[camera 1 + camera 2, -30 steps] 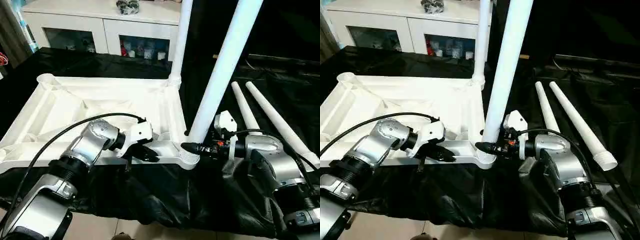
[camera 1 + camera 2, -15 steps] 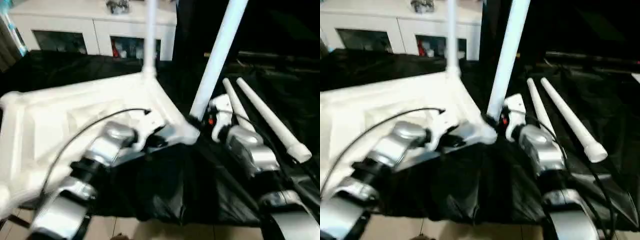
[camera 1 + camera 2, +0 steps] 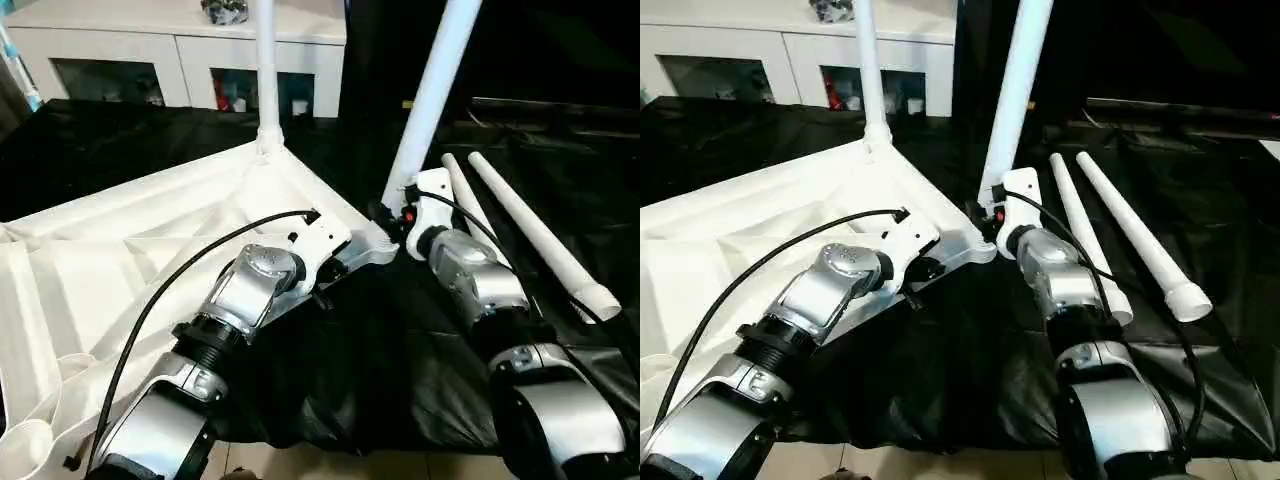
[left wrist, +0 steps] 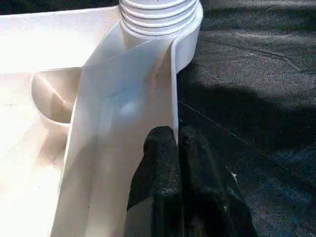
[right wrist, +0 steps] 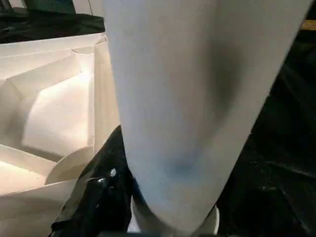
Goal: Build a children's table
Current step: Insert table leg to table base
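The tabletop [image 3: 130, 240] lies upside down on a black cloth [image 3: 400, 350], ribbed underside up. One leg [image 3: 265, 70] stands upright in the far corner socket. A second leg [image 3: 435, 95] rises from the near right corner socket [image 3: 375, 245], leaning a little to the right. Two loose legs [image 3: 530, 235] lie side by side on the cloth to the right, well apart from the top.

The left gripper [image 4: 173, 148] is clenched on the thin rim [image 4: 174, 89] of the top just beside that near right socket, pinning the top. The right gripper [image 3: 392, 215] sits at the base of the second leg; in the right wrist view the leg fills the space between its half-spread fingers [image 5: 106, 173], so it looks to be grasping the leg low down.

The step in hand appears to be seating this second leg. In the left wrist view threads [image 4: 158, 10] show at the socket, so the leg likely needs turning home, not just pushing. To do it well, the right gripper should bring the leg upright, in line with the socket, before turning, since a lean risks cross-threading. The left grip should hold firm so the top does not spin or slide on the cloth. Gripping low keeps the leg from levering the corner upward
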Robot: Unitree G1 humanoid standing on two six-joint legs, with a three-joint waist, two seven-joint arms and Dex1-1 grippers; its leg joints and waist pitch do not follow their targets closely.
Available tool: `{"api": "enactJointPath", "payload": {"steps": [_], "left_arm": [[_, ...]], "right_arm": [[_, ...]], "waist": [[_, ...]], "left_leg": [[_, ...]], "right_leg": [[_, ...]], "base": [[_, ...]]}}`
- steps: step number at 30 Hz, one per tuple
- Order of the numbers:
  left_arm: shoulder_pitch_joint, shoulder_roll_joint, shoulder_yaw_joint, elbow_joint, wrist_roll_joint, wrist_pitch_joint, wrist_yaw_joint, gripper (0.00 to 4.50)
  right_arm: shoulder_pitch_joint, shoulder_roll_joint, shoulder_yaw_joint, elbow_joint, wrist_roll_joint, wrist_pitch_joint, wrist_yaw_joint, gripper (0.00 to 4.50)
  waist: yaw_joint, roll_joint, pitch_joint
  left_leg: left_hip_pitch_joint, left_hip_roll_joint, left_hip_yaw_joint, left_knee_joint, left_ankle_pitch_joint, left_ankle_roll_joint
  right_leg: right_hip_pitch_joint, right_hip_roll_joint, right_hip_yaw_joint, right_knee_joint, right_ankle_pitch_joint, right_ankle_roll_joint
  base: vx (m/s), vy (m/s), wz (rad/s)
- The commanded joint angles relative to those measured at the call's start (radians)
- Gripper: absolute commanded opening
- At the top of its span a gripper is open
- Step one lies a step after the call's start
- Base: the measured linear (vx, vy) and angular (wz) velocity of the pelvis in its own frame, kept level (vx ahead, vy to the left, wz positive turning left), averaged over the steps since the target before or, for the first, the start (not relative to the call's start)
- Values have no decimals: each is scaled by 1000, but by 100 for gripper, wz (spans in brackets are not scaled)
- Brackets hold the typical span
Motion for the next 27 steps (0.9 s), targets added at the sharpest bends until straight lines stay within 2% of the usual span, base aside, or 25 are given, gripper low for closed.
{"api": "enactJointPath", "payload": {"steps": [1, 2, 3, 7, 9, 11, 12, 13, 14, 18, 19, 22, 27], "left_arm": [[-35, -15, -19, -46, -9, -14, -15, 0], [-33, -12, -20, -47, -11, -20, -26, 0], [-33, -12, -21, -48, -12, -22, -29, 0], [-21, 0, -27, -64, -24, -39, -67, 0], [-17, 14, -32, -70, -29, -59, -95, 0], [-13, 27, -34, -75, -35, -73, -117, 0], [-11, 30, -35, -77, -37, -79, -124, 0], [-10, 35, -33, -80, -40, -78, -131, 0], [-9, 45, -33, -81, -44, -87, -149, 0], [-5, 71, -35, -82, -54, -110, -199, 0], [2, 92, -42, -90, -64, -138, -247, 0], [11, 116, -48, -97, -76, -161, -299, 0], [23, 163, -51, -103, -113, -220, -422, 0]], "right_arm": [[47, 45, 31, 99, -3, 56, 16, 187], [44, 46, 26, 103, 0, 54, 18, 187], [42, 47, 24, 105, 0, 53, 19, 222], [26, 50, 1, 105, 7, 26, 40, 222], [17, 50, -2, 93, 14, 4, 74, 263], [17, 48, -5, 69, 28, -5, 111, 280], [18, 47, -6, 60, 33, -6, 123, 280], [19, 44, -6, 49, 35, -9, 138, 304], [23, 36, -3, 28, 40, -12, 174, 304], [42, 3, 25, -19, 28, -21, 258, 344], [66, -27, 51, -62, 19, -18, 329, 344], [95, -61, 77, -115, 20, -6, 408, 344], [159, -155, 127, -224, 19, 17, 588, 344]], "waist": [[4, 13, -53], [4, 13, -53], [3, 13, -53], [1, 14, -57], [-1, 15, -57], [1, 15, -61], [3, 13, -64], [4, 13, -64], [6, 17, -64], [8, 17, -69], [9, 17, -68], [15, 17, -67], [28, 18, -64]], "left_leg": [[7, 69, -30, -70, -256, 4], [7, 69, -30, -70, -252, 4], [5, 69, -31, -70, -250, 5], [3, 69, -29, -67, -221, 12], [2, 68, -28, -65, -208, 21], [3, 69, -27, -61, -185, 32], [2, 69, -25, -57, -150, 41], [1, 68, -25, -56, -134, 49], [-2, 67, -24, -52, -106, 72], [-4, 68, -23, -45, -49, 108], [-5, 67, -23, -44, -51, 116], [-5, 69, -23, -43, -62, 123], [-2, 72, -21, -44, -109, 98]], "right_leg": [[41, -97, 66, -78, -207, -209], [41, -97, 66, -78, -200, -209], [41, -96, 66, -76, -193, -210], [43, -97, 67, -69, -130, -227], [44, -95, 66, -66, -102, -237], [45, -97, 67, -62, -68, -250], [47, -97, 67, -54, -19, -263], [47, -95, 66, -50, 3, -269], [48, -96, 65, -47, 30, -277], [47, -93, 63, -37, 109, -287], [48, -93, 62, -37, 111, -290], [49, -94, 61, -37, 96, -283], [45, -92, 62, -42, 16, -269]], "base": [[0, 0, 0], [0, 0, 0], [0, 0, 0], [0, 0, 0], [0, 0, 0], [0, 0, 0], [0, 0, 0], [0, 0, 0], [0, 0, 0], [0, 0, 0], [0, 0, 0], [0, 0, 0], [0, 0, 0]]}}
